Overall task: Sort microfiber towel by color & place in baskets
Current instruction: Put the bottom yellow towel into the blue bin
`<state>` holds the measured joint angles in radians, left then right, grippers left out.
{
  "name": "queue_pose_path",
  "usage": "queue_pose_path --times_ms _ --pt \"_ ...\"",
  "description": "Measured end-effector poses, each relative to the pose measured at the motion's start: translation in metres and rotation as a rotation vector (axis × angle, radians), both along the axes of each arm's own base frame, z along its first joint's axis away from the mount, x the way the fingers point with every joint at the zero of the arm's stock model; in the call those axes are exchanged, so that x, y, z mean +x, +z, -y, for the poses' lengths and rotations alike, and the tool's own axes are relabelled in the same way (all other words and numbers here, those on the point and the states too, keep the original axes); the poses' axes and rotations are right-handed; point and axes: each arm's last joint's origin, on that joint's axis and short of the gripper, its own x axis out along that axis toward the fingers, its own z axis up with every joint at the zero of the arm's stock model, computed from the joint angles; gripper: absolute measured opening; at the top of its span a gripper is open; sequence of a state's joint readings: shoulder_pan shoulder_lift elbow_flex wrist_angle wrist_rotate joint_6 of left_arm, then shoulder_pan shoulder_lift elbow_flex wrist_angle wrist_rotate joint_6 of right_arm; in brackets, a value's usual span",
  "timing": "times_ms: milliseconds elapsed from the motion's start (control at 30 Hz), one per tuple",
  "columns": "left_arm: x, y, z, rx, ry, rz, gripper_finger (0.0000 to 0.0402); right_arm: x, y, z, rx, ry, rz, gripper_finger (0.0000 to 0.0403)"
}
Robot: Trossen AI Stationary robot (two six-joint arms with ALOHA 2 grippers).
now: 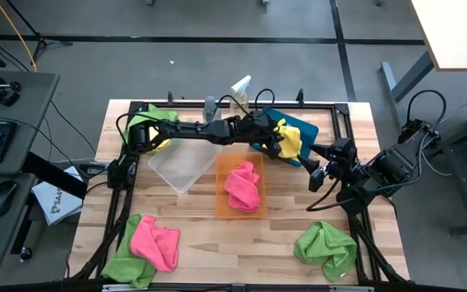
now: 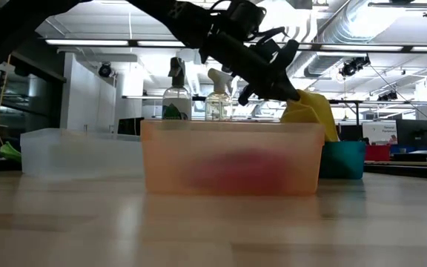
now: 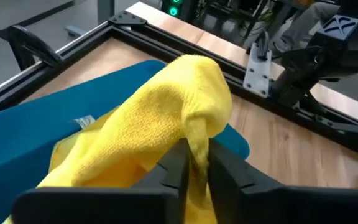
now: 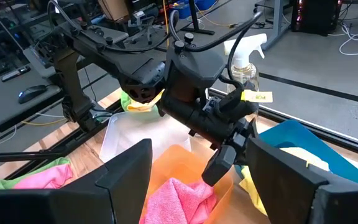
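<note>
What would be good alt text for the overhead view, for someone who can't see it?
The left gripper holds a yellow towel above the teal basket, jaws shut on it. A pink towel lies in the orange basket beside an empty clear basket; the right gripper waits open nearby.

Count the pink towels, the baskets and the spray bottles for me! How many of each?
pink towels: 2
baskets: 3
spray bottles: 2
Total: 7
</note>
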<state>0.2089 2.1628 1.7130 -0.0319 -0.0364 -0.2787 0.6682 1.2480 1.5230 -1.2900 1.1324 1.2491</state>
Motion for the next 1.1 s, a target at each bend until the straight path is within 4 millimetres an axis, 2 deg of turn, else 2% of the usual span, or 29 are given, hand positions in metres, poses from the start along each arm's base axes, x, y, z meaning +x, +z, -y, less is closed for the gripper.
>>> queue_pose_path --times_ms 167,367,500,633,700,767,867,900,933,967,1067,1100 --pt "0.001 0.002 0.000 0.033 -0.014 0.016 0.0112 0.000 0.000 0.000 -0.005 -0.001 -0.005 0.0256" --pt "-0.002 0.025 -0.004 0.091 -0.018 0.109 0.0202 -0.001 -0.001 0.001 -0.010 -0.002 -0.012 0.0256" --pt "-0.018 0.042 -0.012 0.073 -0.008 0.046 0.0236 0.000 -0.002 0.008 0.035 -0.068 0.006 0.0256" --pt "-0.051 0.078 -0.020 0.005 -0.067 -0.009 0.0242 0.001 -0.011 0.027 0.124 -0.188 -0.067 0.0253" --pt "-0.069 0.097 -0.019 -0.039 -0.113 -0.035 0.0239 0.002 -0.017 0.036 0.153 -0.242 -0.161 0.0235" --pt "-0.089 0.111 -0.014 -0.066 -0.147 -0.072 0.0228 0.006 -0.027 0.043 0.153 -0.269 -0.214 0.0197" --pt "-0.119 0.125 0.004 -0.066 -0.183 -0.103 0.0191 0.008 -0.053 0.055 0.187 -0.309 -0.308 0.0097" --pt "-0.130 0.128 0.012 -0.063 -0.188 -0.107 0.0171 0.007 -0.065 0.059 0.206 -0.322 -0.338 0.0055" --pt "-0.140 0.130 0.020 -0.055 -0.189 -0.102 0.0147 0.005 -0.079 0.061 0.232 -0.330 -0.358 0.0029" --pt "-0.151 0.131 0.029 -0.045 -0.176 -0.091 0.0121 0.005 -0.093 0.063 0.270 -0.329 -0.363 0.0018" --pt "-0.184 0.125 0.056 -0.032 -0.133 -0.056 0.0030 0.001 -0.134 0.070 0.416 -0.294 -0.328 0.0020" --pt "-0.194 0.121 0.065 -0.048 -0.116 -0.024 0.0016 0.001 -0.144 0.072 0.459 -0.276 -0.290 0.0012"
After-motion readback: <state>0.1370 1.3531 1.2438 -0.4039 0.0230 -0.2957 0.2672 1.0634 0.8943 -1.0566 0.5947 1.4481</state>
